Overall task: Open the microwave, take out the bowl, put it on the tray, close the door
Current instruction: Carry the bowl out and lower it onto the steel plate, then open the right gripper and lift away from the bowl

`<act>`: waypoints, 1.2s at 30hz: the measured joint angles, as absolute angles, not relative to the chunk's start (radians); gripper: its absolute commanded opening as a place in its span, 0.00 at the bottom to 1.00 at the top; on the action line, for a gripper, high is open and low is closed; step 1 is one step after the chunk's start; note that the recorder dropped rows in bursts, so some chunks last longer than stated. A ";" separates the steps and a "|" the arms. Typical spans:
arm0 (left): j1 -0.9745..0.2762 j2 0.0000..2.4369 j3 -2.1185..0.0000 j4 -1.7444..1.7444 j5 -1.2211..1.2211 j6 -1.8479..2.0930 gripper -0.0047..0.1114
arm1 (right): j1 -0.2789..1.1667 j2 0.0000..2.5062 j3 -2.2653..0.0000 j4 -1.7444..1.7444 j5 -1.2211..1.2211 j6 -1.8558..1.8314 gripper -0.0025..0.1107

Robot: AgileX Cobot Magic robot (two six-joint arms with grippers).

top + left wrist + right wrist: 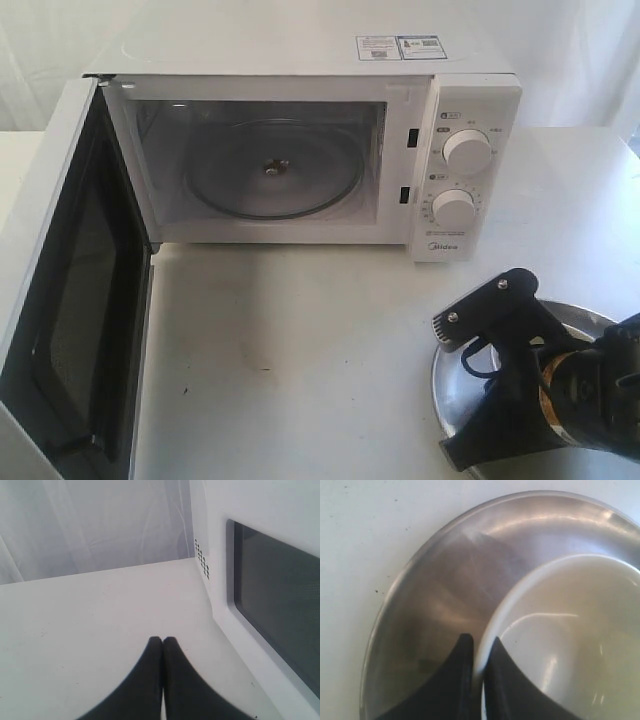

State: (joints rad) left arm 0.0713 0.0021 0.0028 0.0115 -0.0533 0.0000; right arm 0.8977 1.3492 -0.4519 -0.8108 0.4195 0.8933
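Note:
The white microwave (470, 110) stands at the back with its door (60, 300) swung wide open to the left. Its cavity holds only the glass turntable (270, 170). The cream-white bowl (570, 640) is over the silver tray (445, 595), and my right gripper (479, 647) is shut on its rim, one finger inside and one outside. Whether the bowl rests on the tray I cannot tell. In the exterior view my right arm (520, 370) covers the tray (585, 322) and hides the bowl. My left gripper (162, 641) is shut and empty, high over the table beside the door's outer face (280, 615).
The white tabletop (300, 350) stretches between the open door and the tray. The tray lies near the front right corner. Two round knobs (466, 152) sit on the microwave's right panel. A white curtain (90, 525) hangs behind the table.

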 measured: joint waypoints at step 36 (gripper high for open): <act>0.071 0.002 0.003 0.011 -0.053 0.000 0.04 | 0.898 1.451 -0.507 -0.996 0.388 0.989 0.02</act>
State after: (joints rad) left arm 0.0713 0.0021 0.0028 0.0115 -0.0533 0.0000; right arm 0.8977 1.4505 -0.5071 -0.9955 0.3881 0.9890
